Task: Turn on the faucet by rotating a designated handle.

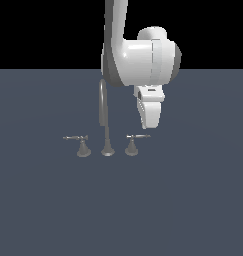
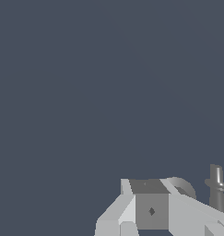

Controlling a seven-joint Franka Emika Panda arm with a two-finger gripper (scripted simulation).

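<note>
One claw (image 1: 149, 122) hangs above handle (image 1: 134, 140) of faucet (image 1: 104, 117); claw state unclear; no readable writing

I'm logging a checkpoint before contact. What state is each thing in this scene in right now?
faucet: upright on the surface, no water visible.
handle: lever horizontal, pointing to the exterior view's right, not gripped.
twin handle: lever horizontal, pointing to the exterior view's left, untouched.
gripper: hanging just above the handle, not closed on anything; whether the fingers are open or shut cannot be told.
</note>
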